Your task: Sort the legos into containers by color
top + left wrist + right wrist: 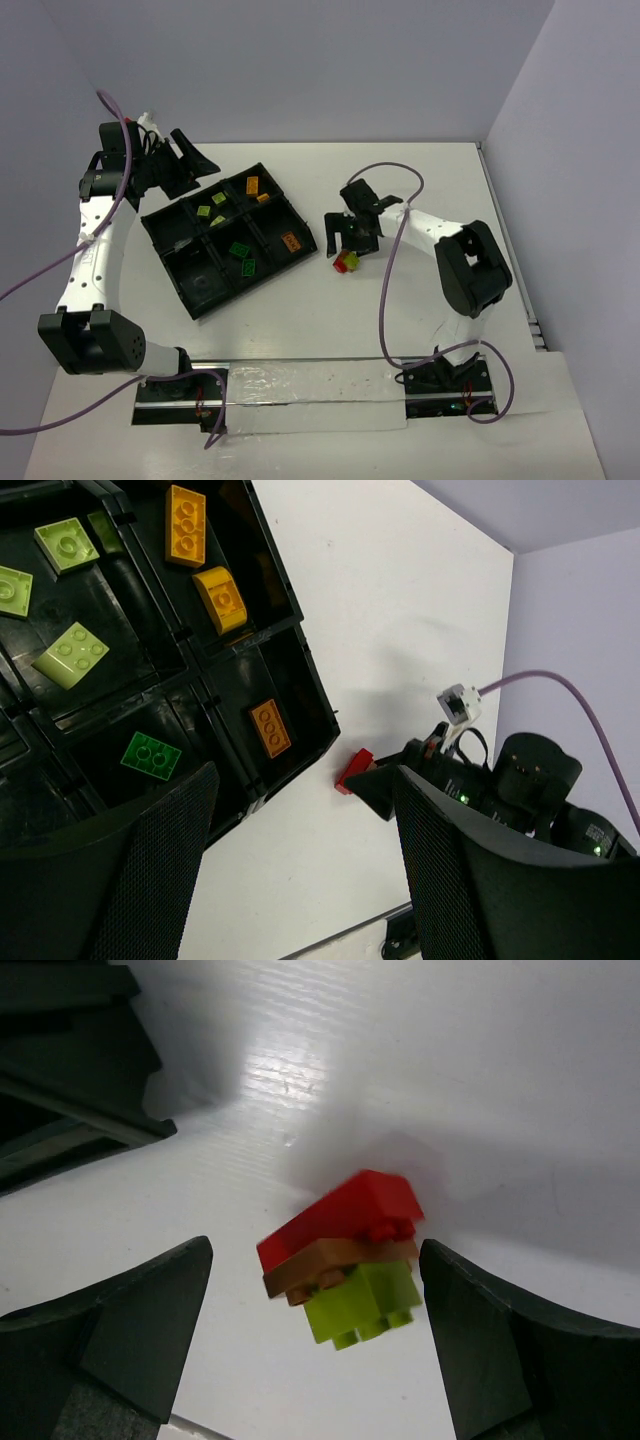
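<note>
A stacked cluster of legos, red on brown on yellow-green, lies tilted on the white table. My right gripper is open, with one finger on each side of the cluster and not touching it. From above, the cluster sits just right of the black tray of containers, under the right gripper. The tray holds orange legos, yellow-green legos and two green legos in separate compartments. My left gripper is open and empty. It hovers at the tray's far left corner.
The tray lies at an angle at the table's centre-left. Grey walls close the back and right sides. A purple cable loops from the right arm down to its base. A taped strip runs along the near edge.
</note>
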{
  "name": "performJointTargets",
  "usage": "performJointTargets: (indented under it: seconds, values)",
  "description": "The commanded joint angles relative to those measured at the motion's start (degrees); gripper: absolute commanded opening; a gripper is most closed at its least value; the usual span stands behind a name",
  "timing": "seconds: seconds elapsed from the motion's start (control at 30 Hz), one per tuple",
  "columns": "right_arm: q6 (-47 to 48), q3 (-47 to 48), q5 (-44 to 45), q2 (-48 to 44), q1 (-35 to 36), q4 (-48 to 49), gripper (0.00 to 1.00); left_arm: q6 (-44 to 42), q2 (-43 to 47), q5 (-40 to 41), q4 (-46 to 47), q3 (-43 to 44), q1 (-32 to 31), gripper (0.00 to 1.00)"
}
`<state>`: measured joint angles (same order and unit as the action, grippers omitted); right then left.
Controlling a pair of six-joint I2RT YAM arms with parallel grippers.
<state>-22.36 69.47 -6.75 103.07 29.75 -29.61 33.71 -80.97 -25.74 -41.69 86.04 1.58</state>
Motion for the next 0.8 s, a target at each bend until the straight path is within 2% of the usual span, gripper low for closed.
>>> performJointTargets:
  seconds: [0.0, 0.27, 0.37, 0.57, 0.77]
  values:
    - [-1.95, -5.51, -2.62, -7.91, 1.17, 1.67, 0.91, -0.32, 0.06, -0.69, 0.94, 0.15, -0.26, 0.78]
    - [-2.93, -9.59, -1.52, -11.63, 5.23, 0.71, 0.91, 0.36, 0.54, -0.45, 1.69, -0.49, -0.79, 0.77]
    - [-3.44, -9.54, 1.85, -12.34, 5.89, 0.48, 0.91, 0.46, 0.88, -0.47, 1.86, -0.93, -0.88, 0.77]
    - [-3.04, -7.25, 15.2, -12.95, 8.4, -1.54, 0.89, 0.17, 1.56, 0.07, 1.35, -1.05, -1.06, 0.77]
    - [-4.62, -6.09, 18.62, -11.15, 8.48, -1.34, 0.81, 0.29, 1.78, 0.16, 1.17, -1.91, -1.06, 0.77]
